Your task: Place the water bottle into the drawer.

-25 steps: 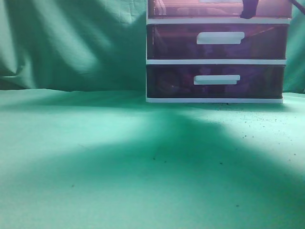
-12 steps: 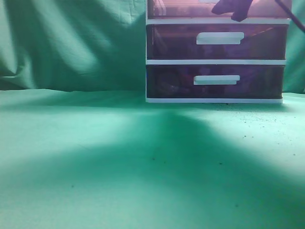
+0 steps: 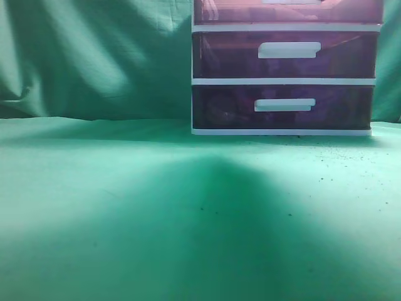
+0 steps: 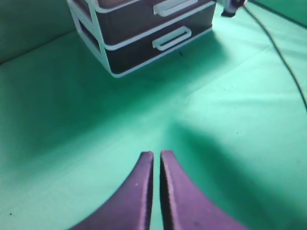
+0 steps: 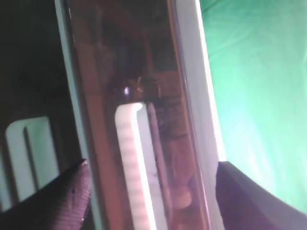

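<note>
Below the drawer (image 3: 288,11) sit two purple drawers (image 3: 285,80) on green cloth (image 3: 125,207)

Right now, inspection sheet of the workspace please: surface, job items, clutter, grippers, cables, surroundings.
Surface: green cloth on the table, broad shadows, a few dark specks.
Job's things: top drawer of the drawer unit, reddish-pink with white bar handle, front flush with the frame; water bottle not seen clearly in any view.
Clutter: nothing seen.
Grippers: left gripper shut and empty, above the cloth, away from the unit; right gripper open, fingers either side of the top drawer's handle.
Cables: one dark cable across the cloth, right of the unit in the left wrist view.
Surroundings: green fabric backdrop, creased.
</note>
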Controlling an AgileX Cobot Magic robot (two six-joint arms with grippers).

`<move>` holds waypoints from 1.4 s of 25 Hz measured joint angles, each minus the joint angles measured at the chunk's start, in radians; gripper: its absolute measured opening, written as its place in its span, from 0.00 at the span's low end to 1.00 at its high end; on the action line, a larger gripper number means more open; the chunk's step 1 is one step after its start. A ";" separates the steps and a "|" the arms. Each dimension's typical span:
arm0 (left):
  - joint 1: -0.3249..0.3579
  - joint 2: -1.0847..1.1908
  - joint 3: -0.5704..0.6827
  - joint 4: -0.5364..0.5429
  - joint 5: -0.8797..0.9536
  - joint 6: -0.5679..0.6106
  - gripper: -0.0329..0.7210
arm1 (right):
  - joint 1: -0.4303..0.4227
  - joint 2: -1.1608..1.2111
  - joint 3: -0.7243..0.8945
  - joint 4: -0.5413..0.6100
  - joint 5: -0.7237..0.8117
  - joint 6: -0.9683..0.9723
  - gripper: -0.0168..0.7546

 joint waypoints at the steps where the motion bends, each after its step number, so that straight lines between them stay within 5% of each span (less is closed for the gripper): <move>1: 0.000 0.000 0.008 0.000 -0.002 0.000 0.04 | 0.004 -0.015 0.000 0.002 0.033 0.023 0.65; 12: 0.000 -0.179 0.063 -0.108 -0.076 0.000 0.04 | 0.203 -0.379 0.007 0.136 0.502 0.400 0.65; 17: 0.000 -0.357 0.110 -0.103 -0.076 0.000 0.04 | 0.280 -0.566 0.007 0.170 0.846 0.665 0.16; 20: 0.000 -0.479 0.218 -0.103 -0.078 0.000 0.04 | 0.287 -0.643 0.007 0.194 1.020 0.774 0.02; 28: 0.000 -0.788 0.540 -0.110 -0.120 0.000 0.04 | 0.287 -0.865 0.007 0.356 1.320 0.940 0.02; 35: 0.000 -0.942 0.742 -0.119 -0.240 0.000 0.04 | 0.287 -1.131 0.086 0.458 1.333 0.951 0.02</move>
